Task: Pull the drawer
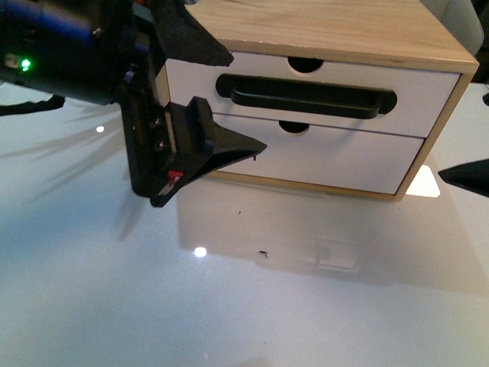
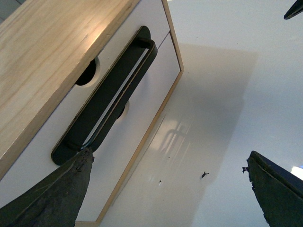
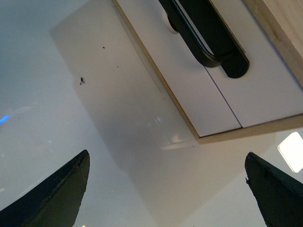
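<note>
A glossy pale tabletop (image 1: 229, 306) fills the front view from 3 o'clock round to 9 o'clock, and it mirrors the furniture above it. A light wood cabinet (image 1: 321, 27) stands on it at 1 o'clock, holding two white fronts stacked one over the other. The black left arm (image 1: 69, 53) bulks in from 10 o'clock, with a green light on its casing.

The drawer (image 1: 424, 103) is the upper front. It appears fully closed, flush with the cabinet's frame, with a half-round notch cut in its top edge. Below it sits the lower drawer front (image 1: 336, 160), notched but without a handle. A long black bar handle (image 1: 306, 95) runs across the drawer.

The left end effector (image 1: 244, 99) has its fingers spread apart and holds nothing. One finger is above the handle's 9 o'clock end and the other below it. In the left wrist view one fingertip (image 2: 85, 158) lies right at that end; I cannot tell whether it touches. The right end effector (image 3: 165, 189) is also spread apart and empty, well clear of the cabinet at 3 o'clock. A small dark speck (image 1: 262, 254) lies on the tabletop near 6 o'clock.

Likely risks: gripping at the handle's end rather than its middle could skew the drawer and jam it. The fingers could also slip off that rounded end. On so slick a surface the unbraced cabinet might slide forward instead of the drawer opening.
</note>
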You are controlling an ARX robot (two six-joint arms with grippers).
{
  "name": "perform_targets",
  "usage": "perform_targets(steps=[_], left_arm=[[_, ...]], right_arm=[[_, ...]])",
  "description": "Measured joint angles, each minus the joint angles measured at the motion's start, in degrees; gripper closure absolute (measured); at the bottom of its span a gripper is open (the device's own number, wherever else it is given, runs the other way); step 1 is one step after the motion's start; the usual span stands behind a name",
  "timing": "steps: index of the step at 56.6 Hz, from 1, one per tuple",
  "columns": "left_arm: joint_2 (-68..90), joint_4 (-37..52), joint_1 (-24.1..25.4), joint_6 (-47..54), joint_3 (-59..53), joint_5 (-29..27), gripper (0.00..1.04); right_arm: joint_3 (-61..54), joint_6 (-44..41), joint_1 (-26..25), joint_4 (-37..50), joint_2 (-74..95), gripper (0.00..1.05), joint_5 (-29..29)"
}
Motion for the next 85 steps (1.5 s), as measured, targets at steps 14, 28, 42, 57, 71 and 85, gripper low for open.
perform_targets(steps=[14,28,42,57,71,85], left_arm=[[6.82,-7.19,-1.97,5.86,7.89,-1.29,0.07],[11.74,-8.76,-2.43,8.0,12.83,-1.86,0.07],[15.72,-9.92,-2.43,9.29,17.18,-2.73,0.07],[18.1,-10.38,-2.43,10.34,18.86,-3.23,0.07],[19.34,-10.38,-2.38,10.71,20.09,-3.3,0.07],[20.94,-10.99,-2.12,11.06,21.81,-3.34,0.07]], right_arm=[[3.89,-3.13,1.05,0.74,5.84,0.09,-0.72],[7.48,-3.26,1.44,2.82,11.04,0.09,-2.51],[12.07,-3.89,2.47,2.82,16.66,0.09,-3.65],[14.56,-4.11,3.32,3.28,20.33,0.09,-3.65],[16.48,-4.07,4.17,3.74,23.02,0.09,-3.78],[17.94,-4.04,4.74,4.0,25.33,0.09,-3.8]])
